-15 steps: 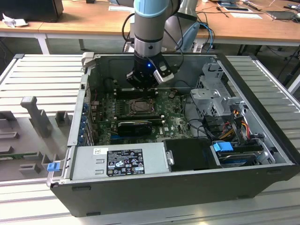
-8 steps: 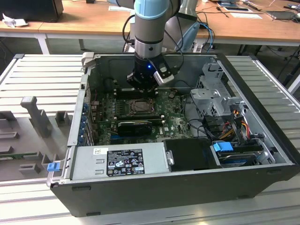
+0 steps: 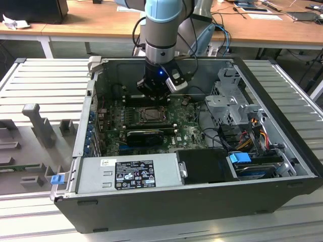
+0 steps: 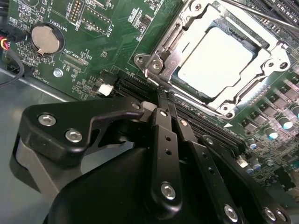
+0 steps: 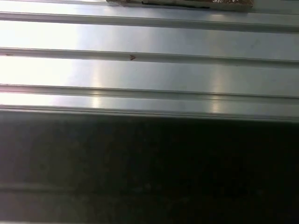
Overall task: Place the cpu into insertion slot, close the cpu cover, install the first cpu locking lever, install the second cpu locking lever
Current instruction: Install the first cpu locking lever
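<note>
Arm (image 3: 160, 20) comes down near vertical from above; pale blue joint housing over a silver wrist section. Black wrist block (image 3: 154, 83) below that, small blue light lit on its face. A silver-and-black box is fixed to the wrist block on the exterior view's right. Cables trail off the upper arm behind.

Gripper (image 4: 169, 105) in the second wrist view: black linkage body, silver screws along the links. The two narrow fingers (image 4: 162, 126) run side by side and meet at the tips, no gap visible between them, nothing held. Tool axis points straight downward.
</note>
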`<state>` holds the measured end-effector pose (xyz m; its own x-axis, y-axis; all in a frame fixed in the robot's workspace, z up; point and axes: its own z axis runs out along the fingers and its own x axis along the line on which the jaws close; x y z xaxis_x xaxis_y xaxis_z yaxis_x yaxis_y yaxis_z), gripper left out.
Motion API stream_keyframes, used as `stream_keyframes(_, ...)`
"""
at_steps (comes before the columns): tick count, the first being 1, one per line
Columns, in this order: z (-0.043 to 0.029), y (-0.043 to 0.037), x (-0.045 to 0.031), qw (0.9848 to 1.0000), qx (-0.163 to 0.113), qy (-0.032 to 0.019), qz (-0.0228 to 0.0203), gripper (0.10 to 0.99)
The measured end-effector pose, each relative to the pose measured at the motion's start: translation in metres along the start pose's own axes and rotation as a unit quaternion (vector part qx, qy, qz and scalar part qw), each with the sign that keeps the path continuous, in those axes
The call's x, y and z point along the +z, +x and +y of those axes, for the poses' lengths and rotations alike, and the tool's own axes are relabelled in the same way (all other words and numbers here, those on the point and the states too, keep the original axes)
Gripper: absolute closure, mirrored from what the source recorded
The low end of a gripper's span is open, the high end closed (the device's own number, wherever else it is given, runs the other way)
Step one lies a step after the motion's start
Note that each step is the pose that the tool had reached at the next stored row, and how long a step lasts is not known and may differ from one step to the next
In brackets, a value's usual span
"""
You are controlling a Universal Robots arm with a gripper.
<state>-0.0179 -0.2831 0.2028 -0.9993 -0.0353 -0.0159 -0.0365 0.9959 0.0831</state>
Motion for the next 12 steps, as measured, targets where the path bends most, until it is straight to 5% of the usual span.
stream_keyframes(7, -0.0051, 0.0, 0.0011, 1.0, 0.0, -0.0004, 0.0, 0.98)
stream_keyframes(12, -0.0051, 0.0, 0.0011, 1.0, 0.0, -0.0052, -0.0002, 0.98)
